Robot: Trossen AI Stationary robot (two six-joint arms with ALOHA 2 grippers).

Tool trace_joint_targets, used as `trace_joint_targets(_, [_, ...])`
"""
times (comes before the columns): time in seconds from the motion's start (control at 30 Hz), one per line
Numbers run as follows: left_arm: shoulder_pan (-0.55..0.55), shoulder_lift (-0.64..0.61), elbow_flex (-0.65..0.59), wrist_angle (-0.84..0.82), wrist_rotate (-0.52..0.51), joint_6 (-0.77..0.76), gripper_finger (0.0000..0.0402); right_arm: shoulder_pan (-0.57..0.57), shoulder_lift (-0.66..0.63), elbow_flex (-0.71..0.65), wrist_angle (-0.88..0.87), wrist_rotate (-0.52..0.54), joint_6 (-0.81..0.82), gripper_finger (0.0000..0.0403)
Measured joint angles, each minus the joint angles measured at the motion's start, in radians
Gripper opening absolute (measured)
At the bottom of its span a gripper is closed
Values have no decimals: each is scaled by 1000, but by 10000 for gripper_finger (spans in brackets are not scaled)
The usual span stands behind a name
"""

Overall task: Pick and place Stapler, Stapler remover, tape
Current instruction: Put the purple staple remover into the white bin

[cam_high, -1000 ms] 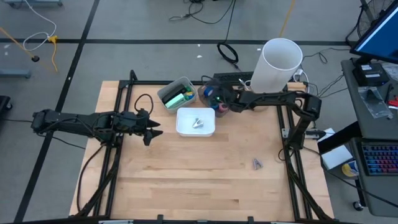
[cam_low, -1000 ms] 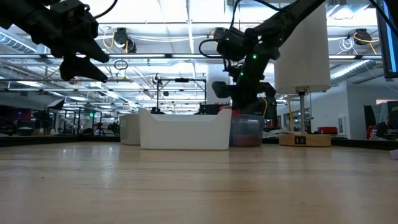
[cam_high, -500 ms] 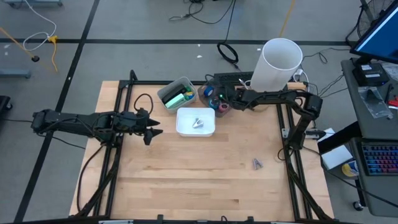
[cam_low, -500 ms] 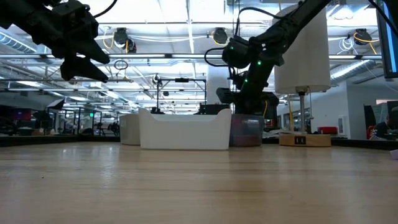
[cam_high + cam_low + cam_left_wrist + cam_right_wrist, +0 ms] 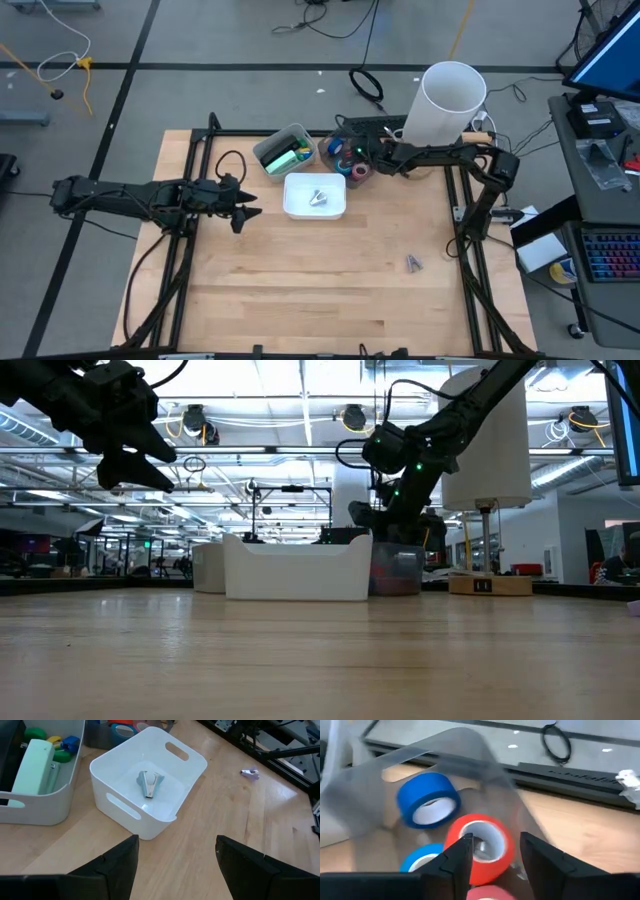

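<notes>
Several tape rolls lie in a clear bin (image 5: pixel 350 160) at the table's far side: a red roll (image 5: pixel 487 845), a blue roll (image 5: pixel 427 800), a lighter blue roll (image 5: pixel 422 860) and a pink roll (image 5: pixel 492 894). My right gripper (image 5: pixel 496 839) hangs open in the bin over the red roll, one finger in front of its hole, the other outside its wall. A pale green stapler (image 5: pixel 35 765) lies in the grey bin (image 5: pixel 285 150). A stapler remover (image 5: pixel 149 784) rests on the floor of the white bin (image 5: pixel 315 195). My left gripper (image 5: pixel 248 212) hovers open left of the white bin. My right gripper comes at the red roll slanting down from the table's right. One finger (image 5: pixel 462 852) stands over the roll's pale hole (image 5: pixel 482 837), the other (image 5: pixel 535 855) just outside its wall. Whether either finger touches the roll, I cannot tell. The roll lies in the bin.
A tall white cylinder (image 5: pixel 445 105) stands at the far right, close behind my right arm. A small grey-purple thing (image 5: pixel 413 263) lies on the bare wood at the right. A black frame (image 5: pixel 200 150) borders the table. The near half of the wood gives free room.
My right gripper has sunk a little over the clear bin and shifted slightly along the table's far edge, its wrist rolling somewhat. The bins stand as before, but the red roll, held above the clear bin's rim earlier, now lies in it.
</notes>
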Motion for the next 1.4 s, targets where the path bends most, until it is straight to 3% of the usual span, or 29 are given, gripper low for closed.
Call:
trace_joint_targets(0.2, [0,0,0,0,0,2,262,14,-50,0,40,-182,7,165])
trace_joint_targets(0.4, [0,0,0,0,0,2,262,82,-178,1,10,-410,-30,153])
trace_joint_targets(0.6, [0,0,0,0,0,1,262,227,-343,0,-250,-678,-48,142])
trace_joint_targets(0.73, [0,0,0,-1,0,1,262,346,-442,0,-509,-785,58,137])
trace_joint_targets(0.87, [0,0,0,-1,-5,0,262,483,-519,0,-731,-782,239,134])
trace_joint_targets(1.1, [0,0,0,-1,-8,0,262,687,-566,0,-948,-778,487,134])
trace_joint_targets(1.4, [0,0,0,-1,-8,-19,262,809,-566,-51,-941,-618,645,133])
